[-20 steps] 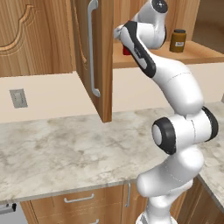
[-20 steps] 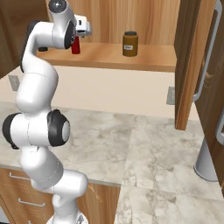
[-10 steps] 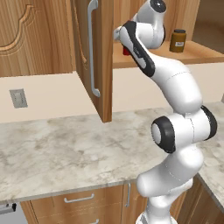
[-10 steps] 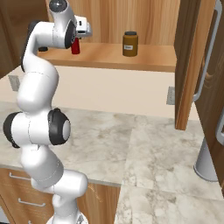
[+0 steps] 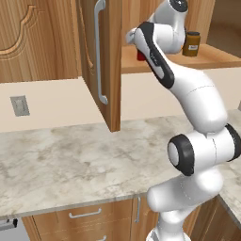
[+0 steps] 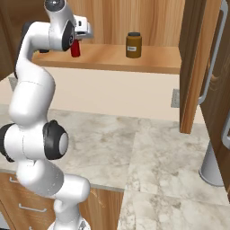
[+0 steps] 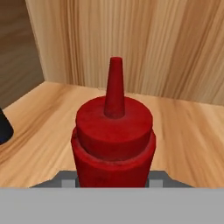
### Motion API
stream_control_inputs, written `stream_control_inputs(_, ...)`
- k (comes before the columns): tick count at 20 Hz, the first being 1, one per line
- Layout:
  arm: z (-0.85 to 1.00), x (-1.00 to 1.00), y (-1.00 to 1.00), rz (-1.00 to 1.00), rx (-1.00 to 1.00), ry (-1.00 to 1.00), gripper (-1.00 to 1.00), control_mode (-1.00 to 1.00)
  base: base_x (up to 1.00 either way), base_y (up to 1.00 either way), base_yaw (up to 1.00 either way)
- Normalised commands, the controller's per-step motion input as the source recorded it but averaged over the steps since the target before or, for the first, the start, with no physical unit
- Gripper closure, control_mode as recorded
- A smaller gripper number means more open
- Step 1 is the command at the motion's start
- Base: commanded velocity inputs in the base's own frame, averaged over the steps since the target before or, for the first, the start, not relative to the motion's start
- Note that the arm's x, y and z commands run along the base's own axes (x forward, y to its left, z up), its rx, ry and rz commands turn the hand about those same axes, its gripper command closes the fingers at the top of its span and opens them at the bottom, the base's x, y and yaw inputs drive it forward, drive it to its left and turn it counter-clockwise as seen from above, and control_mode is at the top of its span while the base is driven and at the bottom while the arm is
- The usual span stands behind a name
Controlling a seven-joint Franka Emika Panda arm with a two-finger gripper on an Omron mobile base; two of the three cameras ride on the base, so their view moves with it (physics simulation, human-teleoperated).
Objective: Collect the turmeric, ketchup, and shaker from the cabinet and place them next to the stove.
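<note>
The gripper (image 6: 81, 39) has closed within the last second and now clamps the ketchup (image 7: 113, 144), which stands on the cabinet (image 5: 112, 66) shelf at the arm's end. The bottle base still appears to rest on the wood. The turmeric (image 6: 133, 45) stands well apart along the same shelf, untouched. Judgement: the first grasp is made; lifting out and carrying toward the stove remain. A squeezable bottle may deform, so the grip should be checked on lifting.
</note>
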Motion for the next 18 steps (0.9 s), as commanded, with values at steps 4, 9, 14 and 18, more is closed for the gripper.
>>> stream_control_inputs(4, -0.06, -0.89, -0.31, 0.01, 0.0, -0.03, 1.0, -1.0, 0.0, 0.0, 0.0)
stream_control_inputs(9, -0.49, -1.0, -0.14, 0.03, -0.02, 0.0, 1.0, -1.0, 0.0, 0.0, 0.0)
stream_control_inputs(14, -0.84, -0.98, 0.0, 0.03, -0.09, 0.01, 1.0, -1.0, 0.0, 0.0, 0.0)
stream_control_inputs(18, -0.62, -0.77, 0.0, 0.04, -0.04, 0.02, 1.0, -1.0, 0.0, 0.0, 0.0)
